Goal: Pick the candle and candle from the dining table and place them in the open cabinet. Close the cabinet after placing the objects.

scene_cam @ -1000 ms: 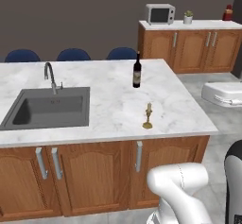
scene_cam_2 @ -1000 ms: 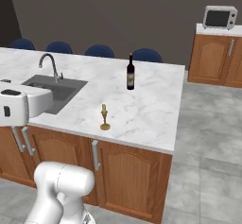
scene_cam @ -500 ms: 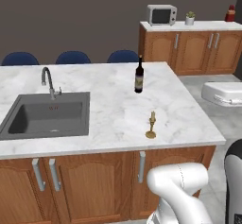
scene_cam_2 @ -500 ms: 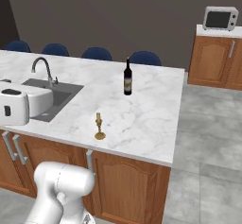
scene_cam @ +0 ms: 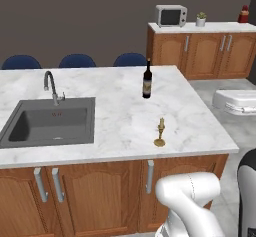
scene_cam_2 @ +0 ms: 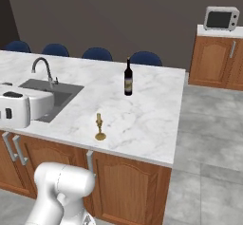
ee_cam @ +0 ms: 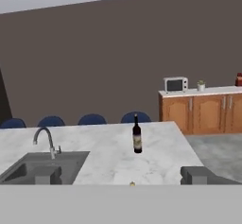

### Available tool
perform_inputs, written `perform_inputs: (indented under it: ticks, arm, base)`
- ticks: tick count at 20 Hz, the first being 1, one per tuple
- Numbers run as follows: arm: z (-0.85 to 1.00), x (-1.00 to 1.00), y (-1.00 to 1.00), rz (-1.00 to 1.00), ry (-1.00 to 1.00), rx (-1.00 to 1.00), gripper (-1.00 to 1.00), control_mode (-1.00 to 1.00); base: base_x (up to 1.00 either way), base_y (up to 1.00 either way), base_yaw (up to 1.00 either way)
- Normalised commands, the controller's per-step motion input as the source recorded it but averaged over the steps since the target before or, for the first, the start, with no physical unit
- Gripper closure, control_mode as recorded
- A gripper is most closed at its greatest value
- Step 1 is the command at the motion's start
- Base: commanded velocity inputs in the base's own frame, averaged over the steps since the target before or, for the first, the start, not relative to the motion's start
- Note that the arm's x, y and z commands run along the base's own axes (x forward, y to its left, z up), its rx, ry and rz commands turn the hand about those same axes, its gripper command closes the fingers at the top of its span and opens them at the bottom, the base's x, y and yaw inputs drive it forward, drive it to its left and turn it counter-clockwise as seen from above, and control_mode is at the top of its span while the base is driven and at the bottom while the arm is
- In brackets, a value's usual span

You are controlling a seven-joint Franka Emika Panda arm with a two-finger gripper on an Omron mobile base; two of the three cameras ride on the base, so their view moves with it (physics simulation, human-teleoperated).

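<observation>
Trouble lies ahead of your wide-open, empty tool (ee_cam: 121, 178): the thin candle (scene_cam: 160, 132) well beyond its tips tips easily, and the wine bottle (scene_cam: 147, 79) stands farther off.

One candle (scene_cam: 160, 133), one wine bottle (scene_cam: 147, 80), four blue chairs (scene_cam_2: 97, 54), one microwave (scene_cam: 171, 16)

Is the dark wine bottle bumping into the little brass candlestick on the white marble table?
Apart. In the left base view, bare marble table separates the dark wine bottle from the brass candlestick.
</observation>
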Motion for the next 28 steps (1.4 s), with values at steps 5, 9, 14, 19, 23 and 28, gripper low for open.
perform_inputs:
  ticks: [5, 9, 14, 19, 23, 28]
  arm:
    - [-0.40, -0.02, -0.12, 0.01, 0.10, 0.00, -1.00, -1.00]
    - [-0.21, -0.04, -0.24, 0.02, 0.02, 0.00, -1.00, -1.00]
    - [-0.01, 0.00, -0.16, 0.08, -0.01, 0.00, -1.00, -1.00]
    - [-0.21, 0.00, -0.07, 0.18, 0.00, 0.01, -1.00, -1.00]
    - [-0.34, 0.00, -0.12, 0.25, 0.00, 0.02, -1.00, -1.00]
    - [-0.24, 0.00, -0.11, 0.25, 0.00, 0.05, -1.00, -1.00]
  base:
    - [0.00, 0.00, 0.00]
    - [0.00, 0.00, 0.00]
    - [0.00, 0.00, 0.00]
    - [0.00, 0.00, 0.00]
    - [0.00, 0.00, 0.00]
    - [0.00, 0.00, 0.00]
